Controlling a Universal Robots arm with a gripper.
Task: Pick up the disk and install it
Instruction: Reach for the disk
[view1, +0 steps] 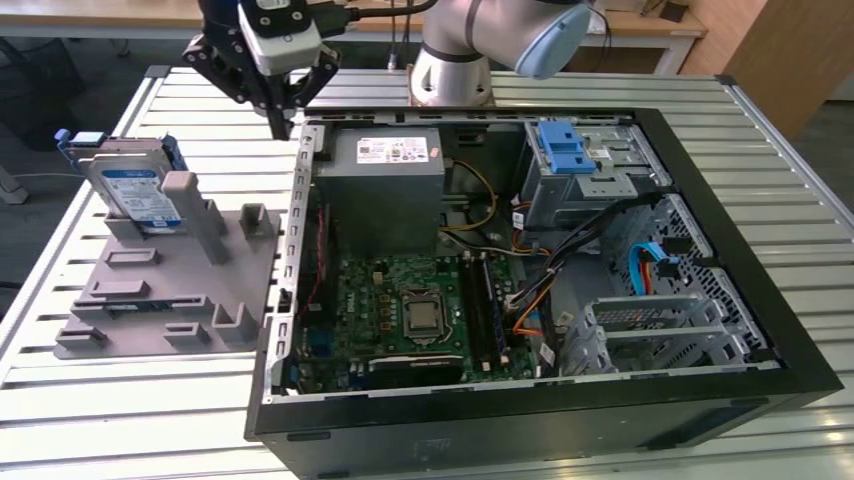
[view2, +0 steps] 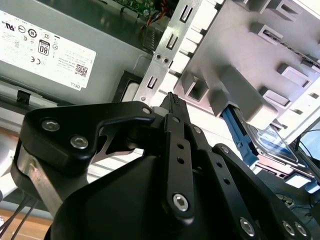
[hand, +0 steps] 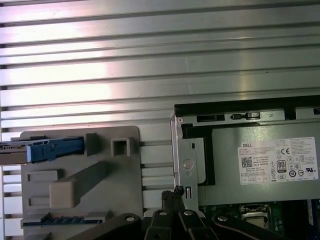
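Slatted table (view1: 134, 410) carries a grey fixture (view1: 150, 285) holding the disk (view1: 135, 196) upright.

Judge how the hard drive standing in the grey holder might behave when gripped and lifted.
Probably stiff: the hard drive looks like a flat metal slab. Likely heavy for its size too. It stands on edge in the grey holder, so a sideways push might tip it.

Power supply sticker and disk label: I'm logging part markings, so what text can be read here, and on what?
White sticker on the power supply: printed lines, a code square and certification marks, too small to quote reliably.
Blue-and-white label on the disk: print too small to read.
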